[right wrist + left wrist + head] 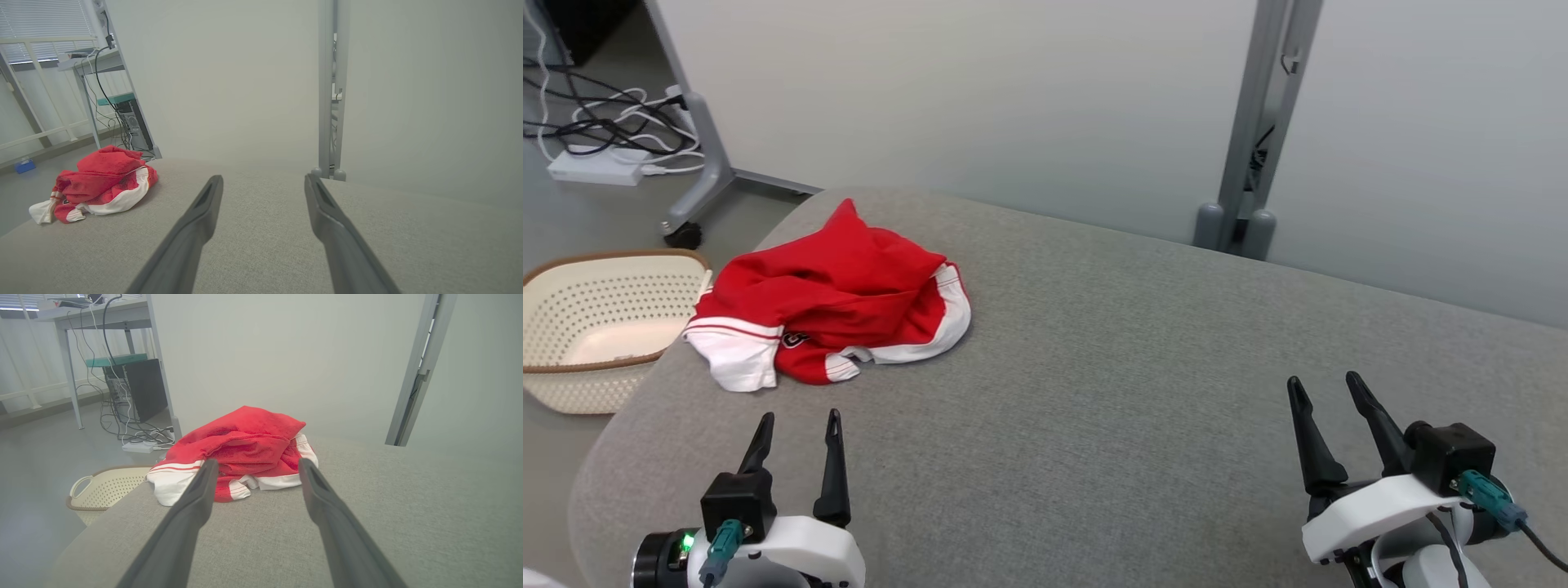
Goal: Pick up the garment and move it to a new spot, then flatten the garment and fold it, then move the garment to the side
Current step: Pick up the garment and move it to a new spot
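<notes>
A red garment [837, 286] with white trim lies crumpled near the far left corner of the grey padded surface [1111, 359]. In the left wrist view the garment [241, 445] is straight ahead, just beyond the fingertips. My left gripper [799, 420] is open and empty at the lower left, a short way in front of the garment. My right gripper [1327, 384] is open and empty at the lower right, far from it. In the right wrist view the garment [102, 179] sits off to the left.
A cream perforated basket [600, 322] stands on the floor beside the surface's left edge. Cables and a power strip [596, 167] lie on the floor at the back left. A grey partition with metal posts [1258, 122] runs behind the surface.
</notes>
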`<state>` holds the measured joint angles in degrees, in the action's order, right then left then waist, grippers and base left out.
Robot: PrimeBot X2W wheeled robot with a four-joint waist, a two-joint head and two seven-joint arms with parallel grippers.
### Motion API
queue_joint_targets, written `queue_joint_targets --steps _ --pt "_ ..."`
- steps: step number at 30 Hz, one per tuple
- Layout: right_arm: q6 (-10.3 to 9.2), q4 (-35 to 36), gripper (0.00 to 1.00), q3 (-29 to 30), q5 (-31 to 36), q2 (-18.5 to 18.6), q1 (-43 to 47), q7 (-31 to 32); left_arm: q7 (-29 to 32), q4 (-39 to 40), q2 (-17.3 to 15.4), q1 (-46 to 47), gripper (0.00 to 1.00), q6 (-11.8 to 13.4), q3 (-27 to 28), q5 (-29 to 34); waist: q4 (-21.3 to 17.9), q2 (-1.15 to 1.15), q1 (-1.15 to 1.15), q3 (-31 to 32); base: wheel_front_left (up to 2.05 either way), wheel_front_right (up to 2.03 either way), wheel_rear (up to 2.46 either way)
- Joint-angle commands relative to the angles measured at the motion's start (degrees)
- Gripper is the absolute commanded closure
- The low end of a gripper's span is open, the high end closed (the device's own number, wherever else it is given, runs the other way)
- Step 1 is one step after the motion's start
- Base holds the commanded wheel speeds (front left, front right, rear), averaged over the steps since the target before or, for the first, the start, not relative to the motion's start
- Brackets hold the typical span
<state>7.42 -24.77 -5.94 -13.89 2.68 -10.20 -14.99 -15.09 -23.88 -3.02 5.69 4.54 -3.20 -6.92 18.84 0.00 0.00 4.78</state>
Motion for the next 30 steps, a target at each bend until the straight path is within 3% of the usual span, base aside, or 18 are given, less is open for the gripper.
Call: queue_joint_targets --steps 1,10,30 --pt "0.13 0.6 0.0 -0.1 -0.6 0.4 0.4 -0.3 -0.1 0.5 -0.3 -0.9 0.0 -0.5 0.8 0.5 3.3 0.0 0.0 0.6 0.0 0.0 0.0" --pt "0.12 1.0 0.0 -3.6 -1.2 0.5 -0.8 -0.3 -0.1 3.1 -0.2 -3.1 0.0 -1.3 4.2 1.0 7.6 0.0 0.0 -0.4 0.0 0.0 0.0" --pt "0.12 -0.4 0.0 -6.9 -1.5 0.4 -3.1 -0.3 -0.1 5.0 0.0 -4.6 0.0 -1.2 6.4 1.0 8.4 0.0 0.0 -1.5 0.0 0.0 0.0"
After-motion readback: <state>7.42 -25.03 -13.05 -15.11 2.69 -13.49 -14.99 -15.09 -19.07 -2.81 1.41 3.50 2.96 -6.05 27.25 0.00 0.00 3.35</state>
